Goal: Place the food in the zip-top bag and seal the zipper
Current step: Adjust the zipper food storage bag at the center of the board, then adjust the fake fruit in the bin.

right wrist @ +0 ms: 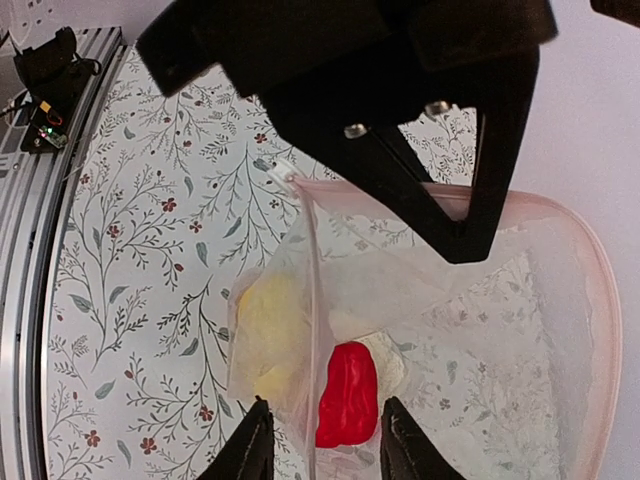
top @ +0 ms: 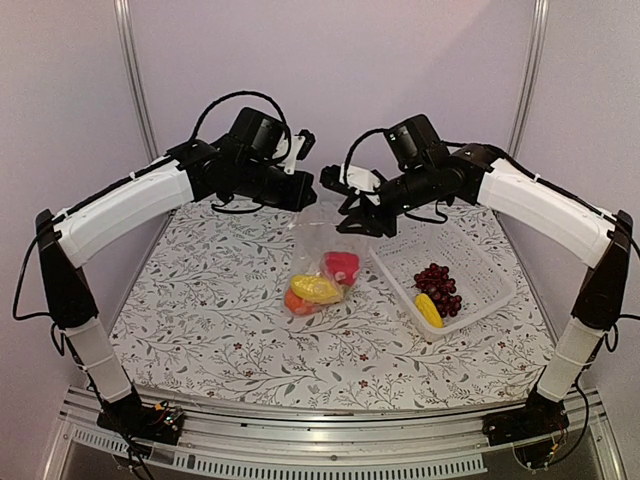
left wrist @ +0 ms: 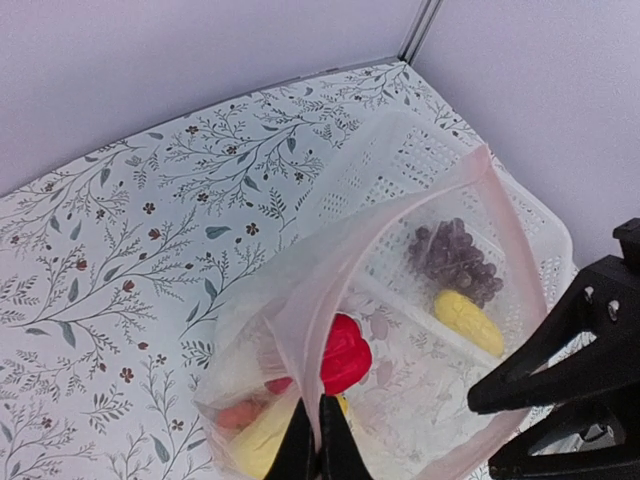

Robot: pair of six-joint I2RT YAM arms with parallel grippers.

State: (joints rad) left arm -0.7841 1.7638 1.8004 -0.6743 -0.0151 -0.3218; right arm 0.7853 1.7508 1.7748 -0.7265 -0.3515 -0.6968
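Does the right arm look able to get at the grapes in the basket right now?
Probably yes. The right gripper is open, merely straddling the rim of the zip-top bag, which the left gripper pinches; the grapes lie uncovered in the basket just beside it.

Pale lilac walls (top: 400,60) with metal corner posts (top: 137,80) enclose a tabletop (top: 200,320) printed with leafy sprigs.

The bottom edge of the left wrist view cuts off the left gripper (left wrist: 318,445) and the yellow piece (left wrist: 260,447) in the zip-top bag (left wrist: 410,385). The orange piece (left wrist: 238,414) beside it is a blur behind plastic. In the right wrist view the red piece (right wrist: 347,395) hides most of a whitish piece (right wrist: 388,365).
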